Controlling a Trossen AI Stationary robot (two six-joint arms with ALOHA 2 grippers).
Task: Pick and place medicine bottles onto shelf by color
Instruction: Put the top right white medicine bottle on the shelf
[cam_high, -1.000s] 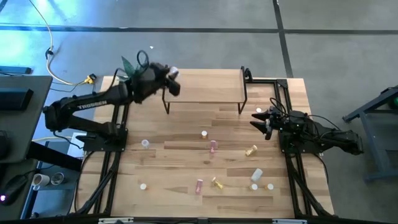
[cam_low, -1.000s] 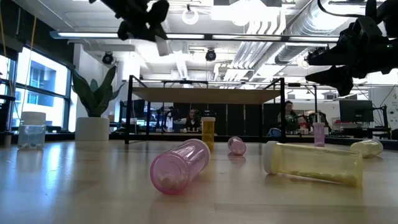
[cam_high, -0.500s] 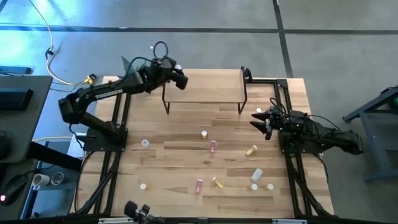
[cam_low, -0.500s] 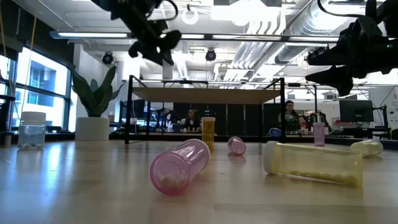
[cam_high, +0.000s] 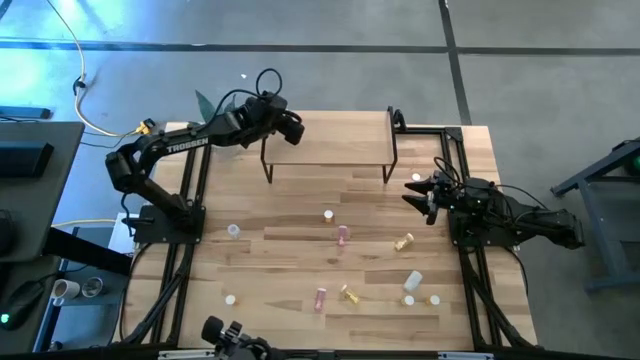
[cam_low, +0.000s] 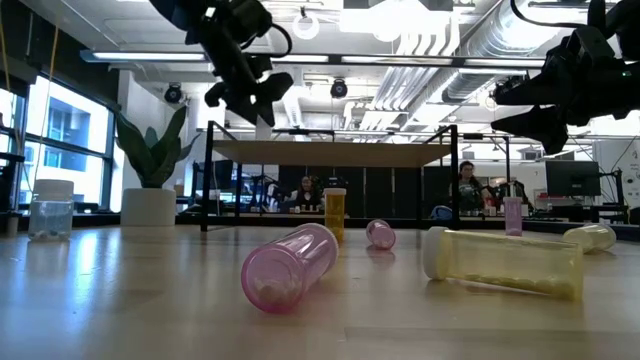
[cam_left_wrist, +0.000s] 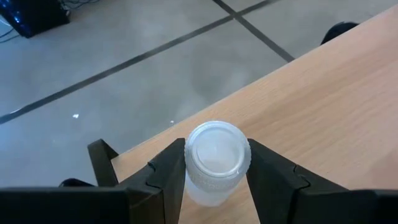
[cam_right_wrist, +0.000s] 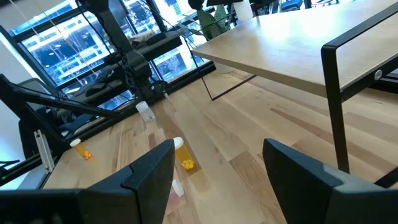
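I held the left end effector (cam_left_wrist: 214, 180) clamped on a capped white bottle (cam_left_wrist: 216, 158) above the shelf's (cam_high: 330, 140) left end. The right end effector (cam_right_wrist: 217, 168), fingers apart and empty, waited beside the shelf's right side. Remaining bottles lay scattered across the bench (cam_high: 280, 250); a toppled yellow bottle (cam_low: 290, 266) held pale granules.

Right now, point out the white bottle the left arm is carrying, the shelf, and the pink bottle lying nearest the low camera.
white bottle (cam_left_wrist: 217, 151), left wrist view, on its round cap.
shelf (cam_high: 340, 140), high view, on the bare middle of its wooden board.
pink bottle (cam_low: 290, 265), low view, on its side wall.
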